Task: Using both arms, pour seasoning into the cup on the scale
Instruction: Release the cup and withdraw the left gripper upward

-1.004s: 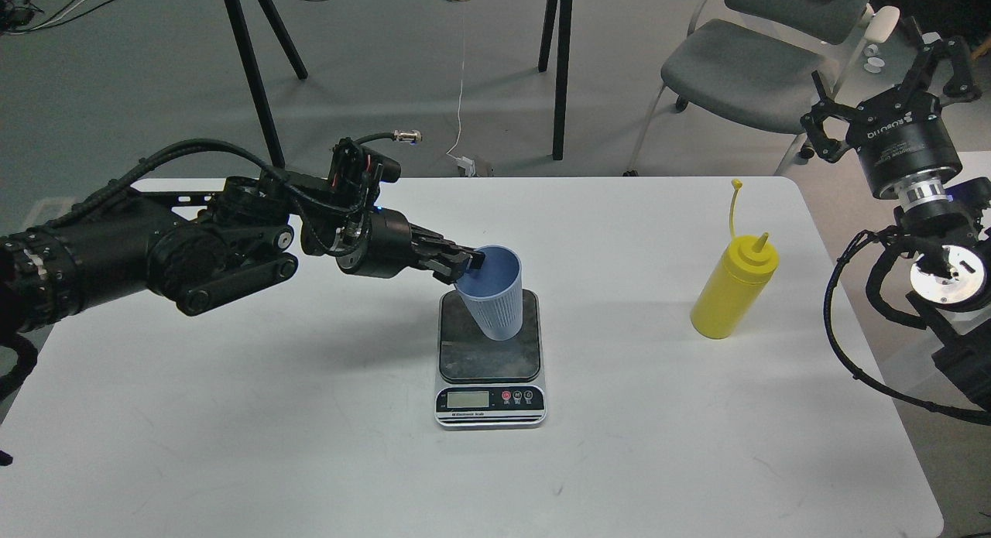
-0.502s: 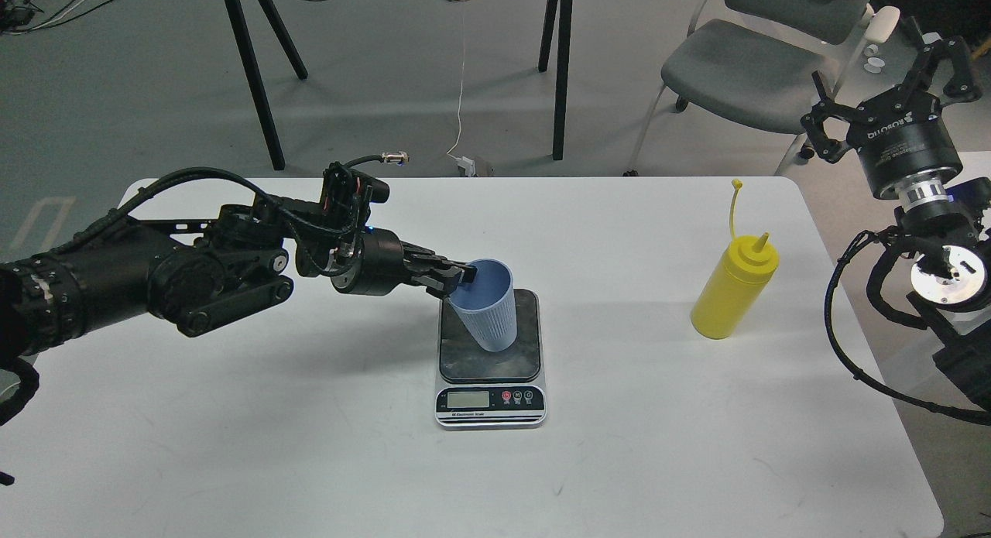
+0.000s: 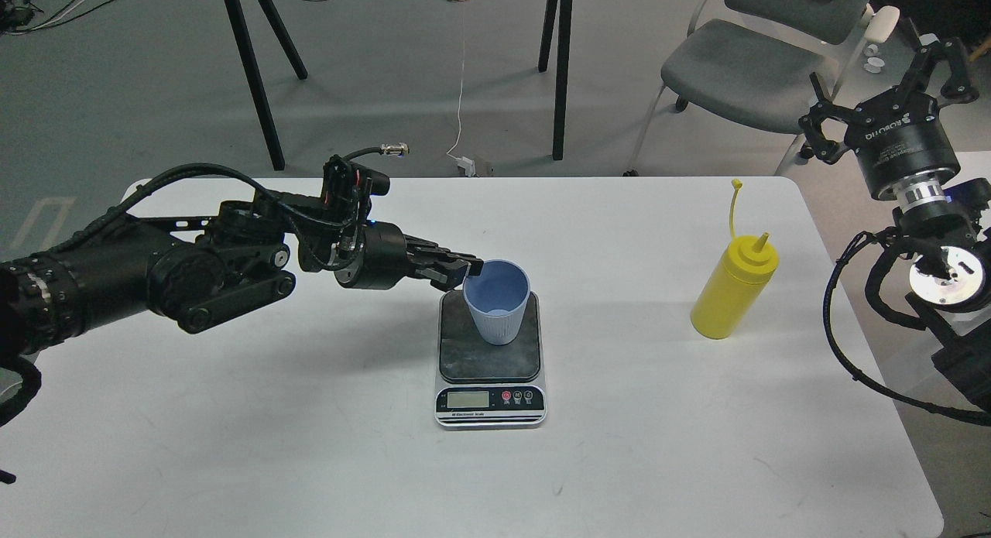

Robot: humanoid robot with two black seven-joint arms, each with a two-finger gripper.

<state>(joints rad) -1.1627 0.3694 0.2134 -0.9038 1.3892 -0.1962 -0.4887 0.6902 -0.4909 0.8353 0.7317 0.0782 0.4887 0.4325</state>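
- The cup stands upright on the dark plate of the scale, open side up.
- The left gripper is at the cup's left rim; I cannot tell if it pinches the rim.
- The seasoning stands right of the scale, well apart.
- The right gripper is spread, far right of the scale, holding nothing.

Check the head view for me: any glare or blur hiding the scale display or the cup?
Head view: sharp, evenly lit, shadows soft. The scale display is glare-free but too small to read. The cup is crisp, with the left end effector at its rim. No blur on the seasoning.
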